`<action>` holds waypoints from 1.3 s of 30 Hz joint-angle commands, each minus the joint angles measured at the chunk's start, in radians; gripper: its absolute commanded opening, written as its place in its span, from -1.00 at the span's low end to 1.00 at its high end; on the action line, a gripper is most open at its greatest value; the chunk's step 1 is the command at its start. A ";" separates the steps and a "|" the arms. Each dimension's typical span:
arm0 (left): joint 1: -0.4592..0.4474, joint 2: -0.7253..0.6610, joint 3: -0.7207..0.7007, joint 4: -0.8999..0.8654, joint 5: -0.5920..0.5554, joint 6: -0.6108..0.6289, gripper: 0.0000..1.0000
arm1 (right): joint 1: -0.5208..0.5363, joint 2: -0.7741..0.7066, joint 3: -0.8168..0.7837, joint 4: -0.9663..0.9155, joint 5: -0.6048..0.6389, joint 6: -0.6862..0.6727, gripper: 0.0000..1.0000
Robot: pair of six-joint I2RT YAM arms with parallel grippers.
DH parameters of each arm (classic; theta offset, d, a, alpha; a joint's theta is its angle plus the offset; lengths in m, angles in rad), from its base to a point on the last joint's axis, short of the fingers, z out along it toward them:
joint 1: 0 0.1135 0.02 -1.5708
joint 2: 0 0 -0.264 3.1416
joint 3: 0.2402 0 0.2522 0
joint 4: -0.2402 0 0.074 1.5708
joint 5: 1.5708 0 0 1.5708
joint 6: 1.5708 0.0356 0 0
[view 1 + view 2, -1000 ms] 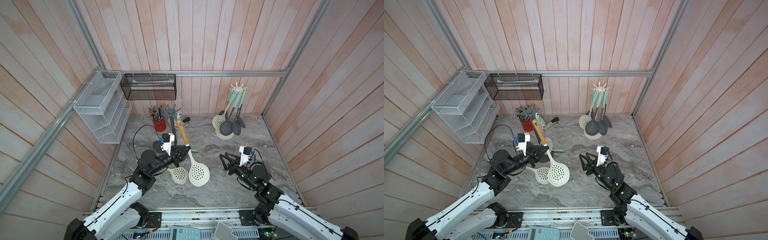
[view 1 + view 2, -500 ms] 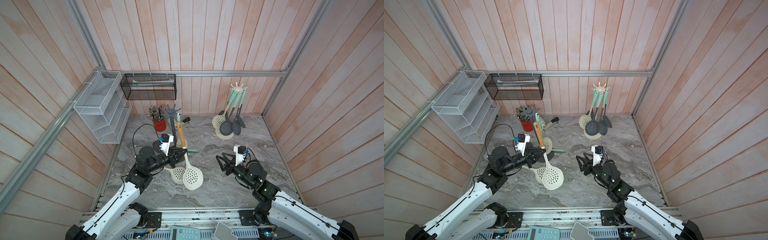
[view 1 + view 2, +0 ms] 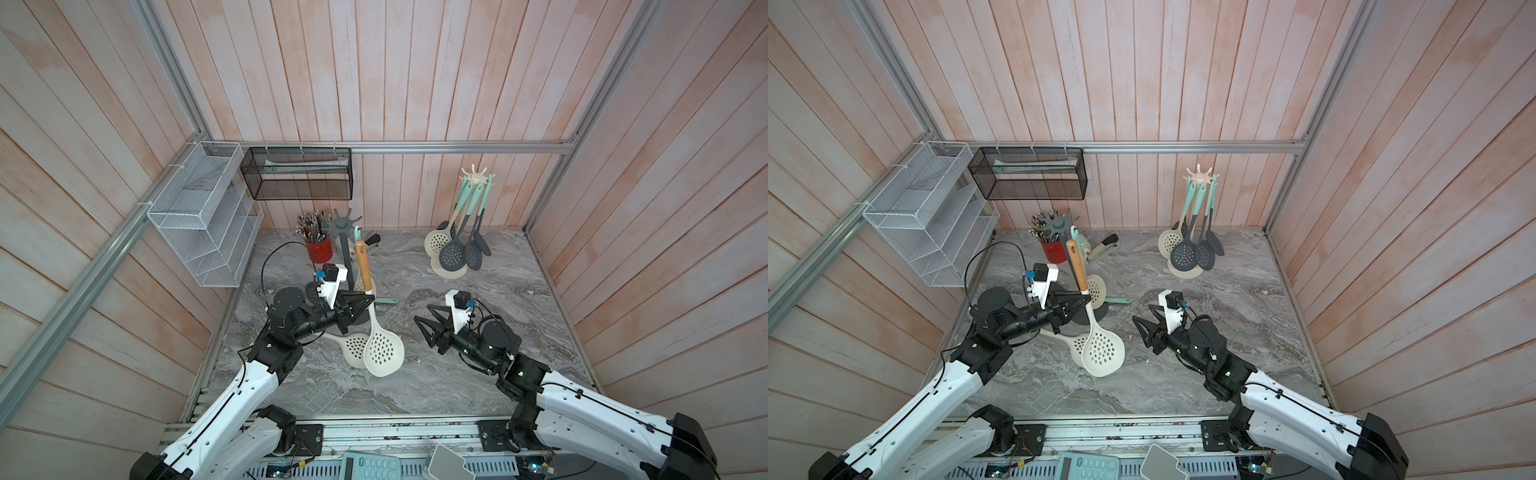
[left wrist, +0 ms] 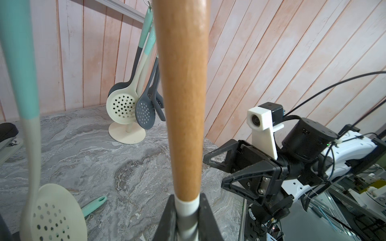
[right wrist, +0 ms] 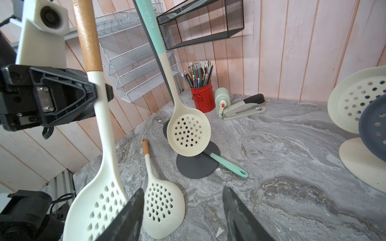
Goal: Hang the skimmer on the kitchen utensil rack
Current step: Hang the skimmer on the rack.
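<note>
Bare surface [image 3: 407,390] lies open between the two grippers and runs to the front edge. Past the right gripper [image 3: 422,313] more bare marble reaches to the cream rack [image 3: 451,272] at the back wall. The left gripper [image 3: 368,301] has less room. The grey rack [image 3: 347,220] stands just beyond its tips, and the shelf [image 3: 199,232] and side wall are off its outer side. A second skimmer [image 3: 353,347] lies flat on the surface below it.

The left gripper is clamped on the skimmer [image 3: 384,351]. It holds the cream neck right under the wooden handle, and the left wrist view shows a finger [image 4: 167,219] on each side of the neck. The skimmer's long axis is steep, close to upright. The handle end points up and leans toward the back wall and the grey rack. The holed head hangs down toward the front, next to the lying skimmer's head. Whether it touches the surface cannot be told. The handle tip stands beside the rack's pole, lower than the crown of prongs, and is not hooked on. A teal spoon [image 5: 188,129] hangs from that rack.

The right gripper is open, its jaws spread with nothing between them, and it faces the held skimmer across the gap.

Since a second ago the right gripper has come closer to the skimmer and its jaws have spread wider. The skimmer's head has swung a little in toward the left arm.
</note>
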 commanded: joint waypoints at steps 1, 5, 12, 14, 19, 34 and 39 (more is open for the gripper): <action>0.016 0.004 0.039 0.023 0.021 0.019 -0.88 | 0.018 0.010 0.037 0.018 0.026 -0.057 0.23; 0.035 0.009 0.046 0.021 0.019 0.019 -0.88 | 0.026 0.018 0.042 0.024 0.026 -0.063 0.26; 0.059 0.016 0.059 0.018 0.006 0.017 -0.88 | 0.029 0.034 0.050 0.039 0.023 -0.069 0.26; 0.065 0.023 0.062 0.019 0.010 0.013 -0.88 | 0.029 0.038 0.053 0.040 0.021 -0.070 0.27; 0.073 0.040 0.064 0.029 0.002 0.001 -0.88 | 0.029 0.038 0.052 0.045 0.027 -0.068 0.27; 0.100 0.072 0.065 0.054 -0.001 -0.031 -0.88 | 0.029 0.025 0.043 0.052 0.037 -0.059 0.26; 0.117 0.080 0.066 0.062 0.007 -0.051 -0.88 | 0.029 0.031 0.044 0.053 0.037 -0.056 0.26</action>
